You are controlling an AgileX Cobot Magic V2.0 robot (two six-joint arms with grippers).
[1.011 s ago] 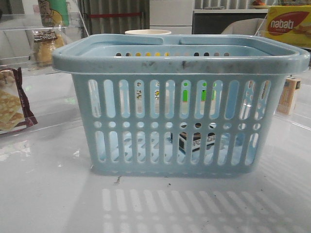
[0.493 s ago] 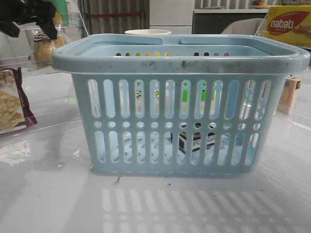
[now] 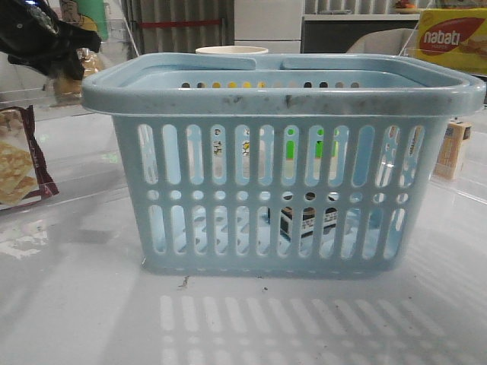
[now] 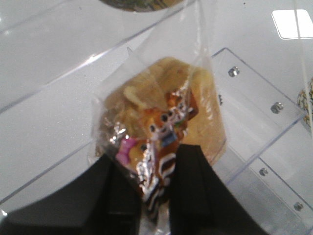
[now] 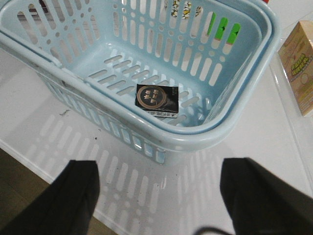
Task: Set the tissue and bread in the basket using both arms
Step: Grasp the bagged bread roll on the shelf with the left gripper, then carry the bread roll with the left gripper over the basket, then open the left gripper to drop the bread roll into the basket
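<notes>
The light-blue basket (image 3: 281, 95) stands mid-table; it also shows in the right wrist view (image 5: 215, 129). The tissue (image 5: 156, 99), a small black packet, lies on the basket's floor and shows through the slots (image 3: 308, 220). The bread (image 4: 166, 98), golden in a clear bag, sits on a clear acrylic shelf at the far left (image 3: 67, 87). My left gripper (image 4: 159, 186) is shut on the bag's printed top strip; in the front view it (image 3: 68, 68) is at the upper left. My right gripper (image 5: 156, 196) is open and empty above the table just outside the basket's wall.
A maroon-edged cracker packet (image 3: 19, 163) leans at the left edge. A tan carton (image 3: 450, 148) stands right of the basket (image 5: 299, 66). A yellow Nabati box (image 3: 449, 38) sits at the back right, a cup (image 3: 232, 51) behind the basket.
My left arm has come into the front view at the upper left and come down onto the bread on the shelf. Basket and tissue have not moved.
</notes>
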